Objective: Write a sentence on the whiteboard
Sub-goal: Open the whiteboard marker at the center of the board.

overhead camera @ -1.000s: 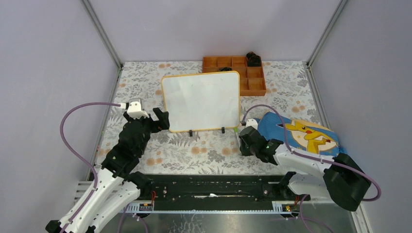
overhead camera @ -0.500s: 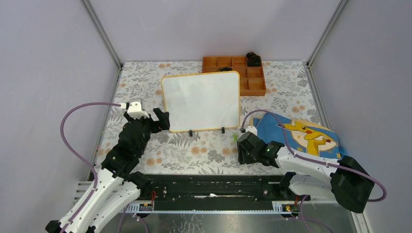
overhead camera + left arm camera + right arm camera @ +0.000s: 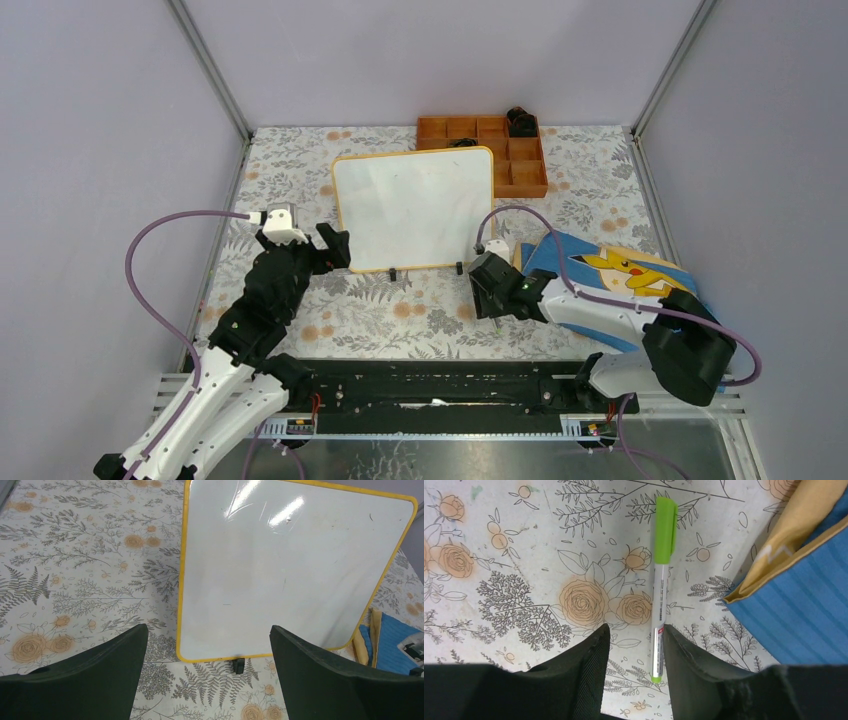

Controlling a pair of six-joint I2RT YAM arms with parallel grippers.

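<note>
Floral tabletop, glossy yellow-framed whiteboard

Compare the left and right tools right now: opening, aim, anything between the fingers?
Opening: the left tool is spread wide, while the right tool has a much narrower gap. Aim: the left tool faces the near edge of the yellow-framed white whiteboard without holding it. The right tool points down and straddles one end of a lime-green marker pen lying on the floral tablecloth. Shared: both are open, and neither is clamped on anything.
</note>
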